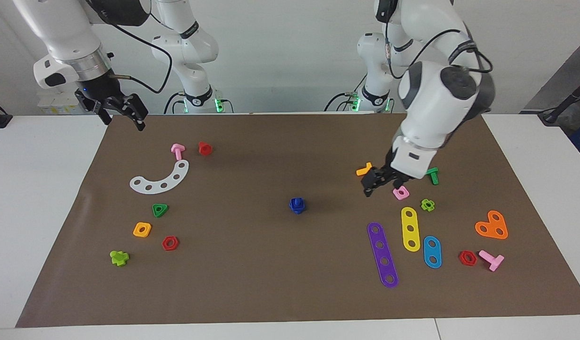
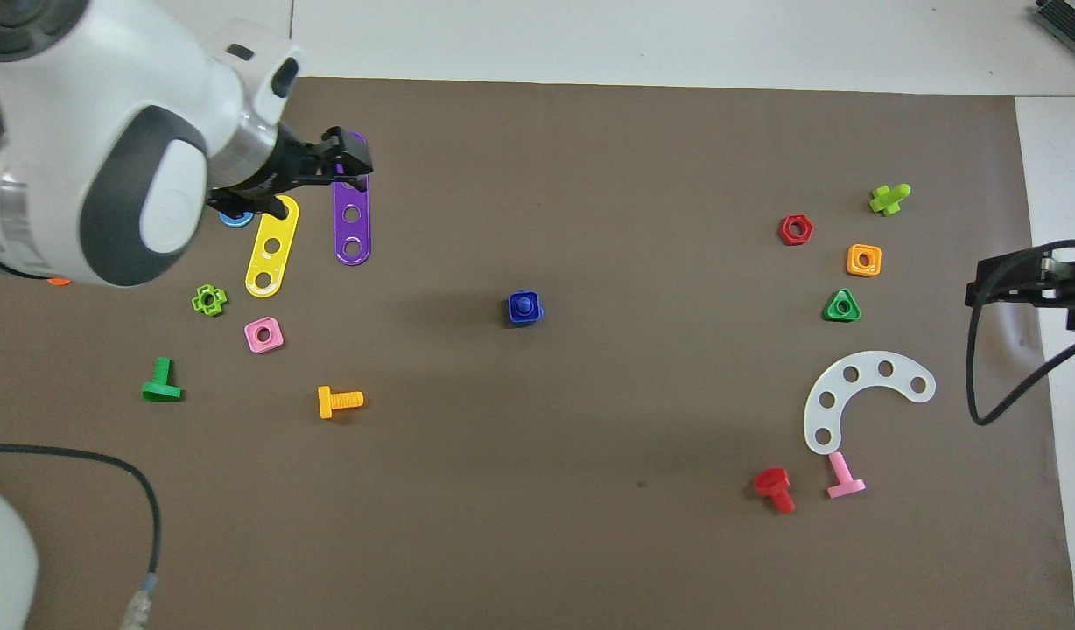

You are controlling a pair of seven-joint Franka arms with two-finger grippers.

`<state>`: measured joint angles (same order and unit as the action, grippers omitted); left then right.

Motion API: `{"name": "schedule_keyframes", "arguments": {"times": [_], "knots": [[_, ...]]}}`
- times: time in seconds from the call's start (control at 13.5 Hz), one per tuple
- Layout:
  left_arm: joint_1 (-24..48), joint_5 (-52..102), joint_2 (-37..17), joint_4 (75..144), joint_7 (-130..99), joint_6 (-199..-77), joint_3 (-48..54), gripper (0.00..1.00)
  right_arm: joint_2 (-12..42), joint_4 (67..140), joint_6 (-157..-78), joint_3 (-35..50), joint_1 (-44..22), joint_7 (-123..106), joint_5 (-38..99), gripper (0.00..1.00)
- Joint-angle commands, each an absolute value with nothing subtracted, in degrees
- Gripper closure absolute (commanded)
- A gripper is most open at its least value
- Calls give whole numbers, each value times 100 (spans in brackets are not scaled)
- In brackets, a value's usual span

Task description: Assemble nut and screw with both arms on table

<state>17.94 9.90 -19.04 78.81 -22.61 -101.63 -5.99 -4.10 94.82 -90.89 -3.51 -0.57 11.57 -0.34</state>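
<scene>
The dark blue nut (image 1: pixel 298 208) (image 2: pixel 514 315) and screw (image 1: pixel 297 202) (image 2: pixel 524 304) sit together as one piece in the middle of the brown mat (image 1: pixel 252 264), the screw's round end showing in the nut's hole. No gripper touches them. My left gripper (image 1: pixel 382 186) (image 2: pixel 305 188) hangs open and empty above the mat, over the pink nut (image 1: pixel 401 192) and the coloured strips at the left arm's end. My right gripper (image 1: pixel 123 118) (image 2: pixel 984 284) waits open and empty, raised over the mat's edge at the right arm's end.
Near the left gripper lie an orange bolt (image 1: pixel 364 170), green bolt (image 1: pixel 431 174), purple strip (image 1: pixel 382 255), yellow strip (image 1: pixel 410 229) and other pieces. At the right arm's end lie a white curved strip (image 1: pixel 160 179), pink bolt (image 1: pixel 177 151), red bolt (image 1: pixel 204 148) and several nuts.
</scene>
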Motion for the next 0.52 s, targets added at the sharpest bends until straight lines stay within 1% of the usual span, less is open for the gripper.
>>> {"name": "schedule_keyframes", "arguments": {"times": [0.0,0.15,0.44], "knots": [[1372,723,-1469,8288,-1662,-9802,-597,0,-501,9545,-9044,-378,-62,1002,79,0],[1380,-215,-1179,8375,-1556,-9529,-598,0,-501,9545,-9035,-378,-62,1002,79,0],[1055,-352,-283,8963,-574,-9299,-615,0,-501,9545,-9035,-378,-62,1002,79,0]]}}
